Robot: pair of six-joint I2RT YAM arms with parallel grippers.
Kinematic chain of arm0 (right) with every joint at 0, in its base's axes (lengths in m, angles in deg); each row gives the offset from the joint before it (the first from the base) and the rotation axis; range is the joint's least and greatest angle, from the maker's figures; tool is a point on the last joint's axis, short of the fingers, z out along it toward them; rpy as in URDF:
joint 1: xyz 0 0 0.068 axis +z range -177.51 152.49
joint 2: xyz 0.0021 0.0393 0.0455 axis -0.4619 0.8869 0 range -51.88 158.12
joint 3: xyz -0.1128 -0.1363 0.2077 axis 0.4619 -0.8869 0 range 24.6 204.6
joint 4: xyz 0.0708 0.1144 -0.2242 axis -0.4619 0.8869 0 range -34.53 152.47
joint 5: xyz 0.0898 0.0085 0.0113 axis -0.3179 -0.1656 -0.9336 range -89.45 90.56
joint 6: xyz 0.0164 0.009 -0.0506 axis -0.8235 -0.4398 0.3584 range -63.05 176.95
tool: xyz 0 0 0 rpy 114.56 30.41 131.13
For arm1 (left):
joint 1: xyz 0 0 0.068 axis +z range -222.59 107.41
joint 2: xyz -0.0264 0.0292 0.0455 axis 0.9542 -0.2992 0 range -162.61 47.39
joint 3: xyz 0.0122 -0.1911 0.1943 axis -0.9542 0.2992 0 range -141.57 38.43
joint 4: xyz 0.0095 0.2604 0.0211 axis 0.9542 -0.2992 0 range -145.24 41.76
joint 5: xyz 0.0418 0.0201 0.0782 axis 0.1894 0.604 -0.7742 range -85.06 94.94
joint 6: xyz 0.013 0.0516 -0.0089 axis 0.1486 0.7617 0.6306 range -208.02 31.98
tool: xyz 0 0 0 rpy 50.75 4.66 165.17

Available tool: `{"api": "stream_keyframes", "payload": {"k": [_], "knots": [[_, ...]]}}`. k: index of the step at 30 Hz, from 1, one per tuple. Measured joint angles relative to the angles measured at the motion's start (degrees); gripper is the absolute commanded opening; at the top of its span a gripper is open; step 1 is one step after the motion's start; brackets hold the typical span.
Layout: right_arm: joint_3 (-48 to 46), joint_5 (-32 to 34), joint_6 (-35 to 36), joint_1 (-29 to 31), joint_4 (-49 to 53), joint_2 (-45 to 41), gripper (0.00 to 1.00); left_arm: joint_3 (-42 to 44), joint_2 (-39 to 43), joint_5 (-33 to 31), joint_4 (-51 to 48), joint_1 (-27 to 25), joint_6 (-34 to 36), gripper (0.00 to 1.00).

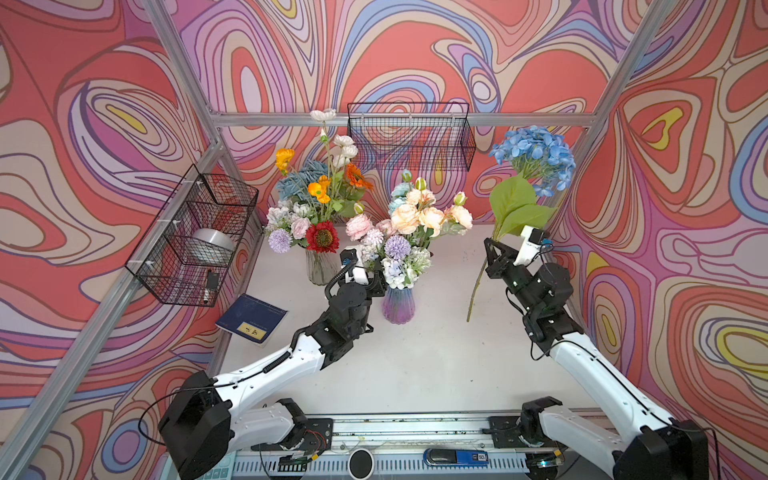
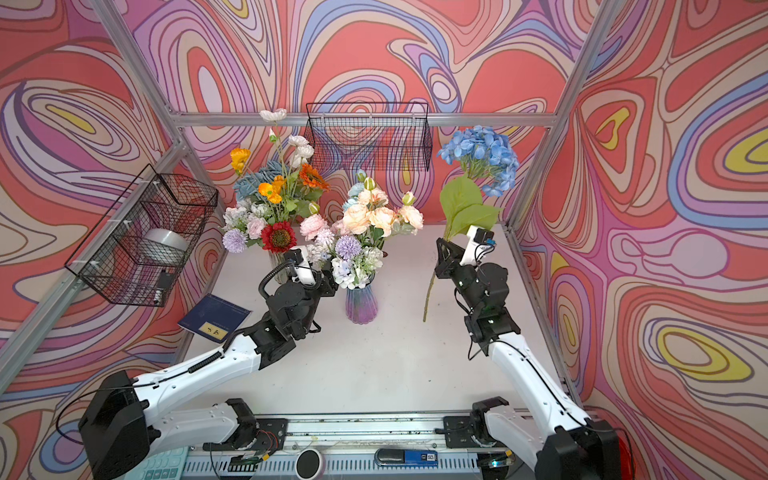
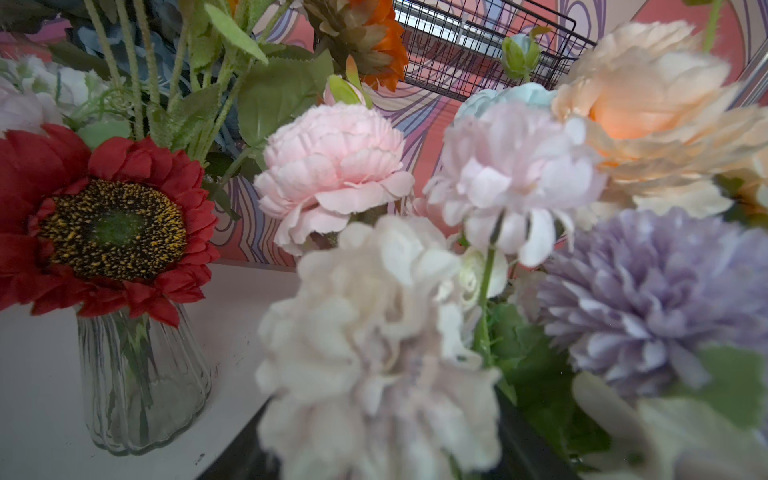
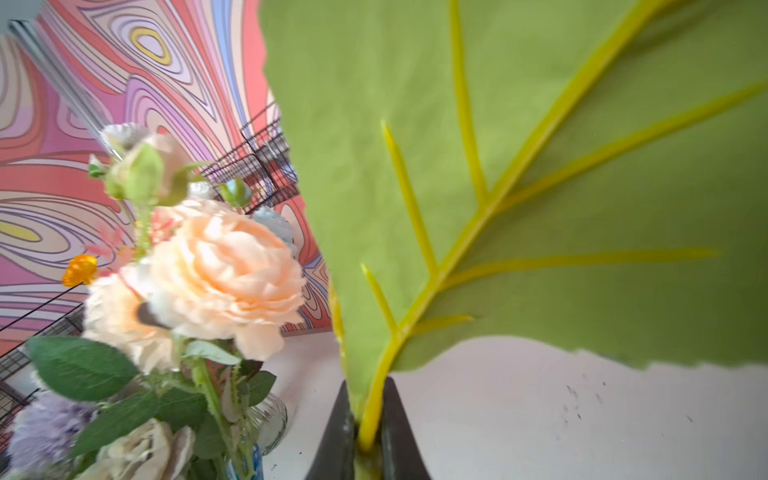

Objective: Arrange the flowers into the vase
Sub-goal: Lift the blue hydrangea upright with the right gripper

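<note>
The left gripper (image 1: pixel 377 280) had only its fingertips in among the pale blooms of the bouquet (image 1: pixel 401 253) in the ribbed purple-blue glass vase (image 1: pixel 398 306). Its wrist view gave blurred white and lilac petals with dark edges low in the frame, so I could not tell how its jaws stood or whether they held anything.

The right gripper (image 4: pixel 366 419) was pinched tight on the green stem of the long-stemmed artificial blue hydrangea (image 1: pixel 536 160). It held the flower nearly upright at the right side of the white table (image 1: pixel 415 357), well apart from both vases. Its wrist camera caught only the big green leaf (image 4: pixel 540 166), with the bloom cut off. Whether the stem's lower tip touched the table was unclear.

The clear ribbed glass vase (image 3: pixel 141 374), full of flowers, stood just left of the purple one.

The dark-blue notebook (image 1: pixel 251 319) bore a yellow label with marks too small to read. The blue-and-black device (image 1: pixel 456 456) at the front rail carried a white tag, also illegible. A silver round object (image 1: pixel 212 245) sat half hidden by mesh in the black wire basket (image 1: pixel 174 286).
</note>
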Motion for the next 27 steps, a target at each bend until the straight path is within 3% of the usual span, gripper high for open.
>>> {"api": "stream_keyframes", "payload": {"k": [10, 21, 27], "knots": [[-1.2, -3.5, -1.0, 2.8, -12.2, -6.1, 0.0, -0.1, 0.0, 0.3, -0.1, 0.0, 0.0, 0.65], [-0.9, -8.0, -2.9, 9.8, -48.3, 14.3, 0.0, -0.1, 0.0, 0.2, -0.1, 0.0, 0.0, 0.65], [2.0, -8.8, -2.1, 13.4, -56.0, 18.3, 0.0, -0.1, 0.0, 0.2, -0.1, 0.0, 0.0, 0.65]]}}
